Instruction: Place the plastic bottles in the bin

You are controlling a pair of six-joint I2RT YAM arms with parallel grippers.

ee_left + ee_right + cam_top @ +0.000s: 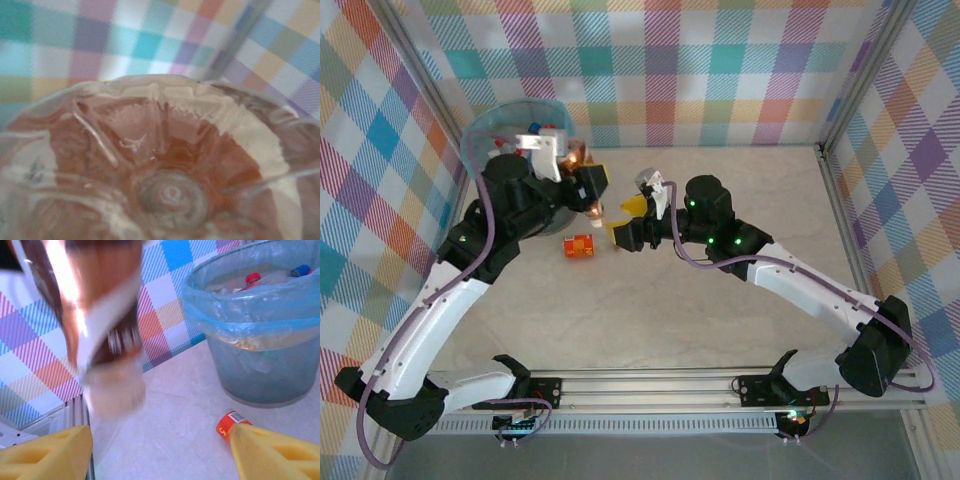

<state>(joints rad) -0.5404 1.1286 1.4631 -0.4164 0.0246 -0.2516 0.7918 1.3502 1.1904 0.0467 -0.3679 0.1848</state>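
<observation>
Your left tool point(587, 188) grips an amber bottle point(170, 165) just beside the bin point(250, 320). Your right tool point(161, 437) stands open above the tabletop point(175, 400), and an orange-capped bottle point(227, 424) lies near the bin.

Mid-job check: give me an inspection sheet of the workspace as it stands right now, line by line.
Surface: pale table, no spills seen.
Job's things: bin at the far left, lined with a blue bag, with bottles inside; one orange bottle lies on the table near the bin, apart from it; one brown-tinted bottle is up in the air.
Clutter: nothing seen.
Grippers: left gripper appears shut on the brown-tinted bottle, close to the bin; right gripper is open and empty, high over the table.
Cables: a purple cable runs along each arm; no snag seen.
Surroundings: plaid walls on three sides.
</observation>
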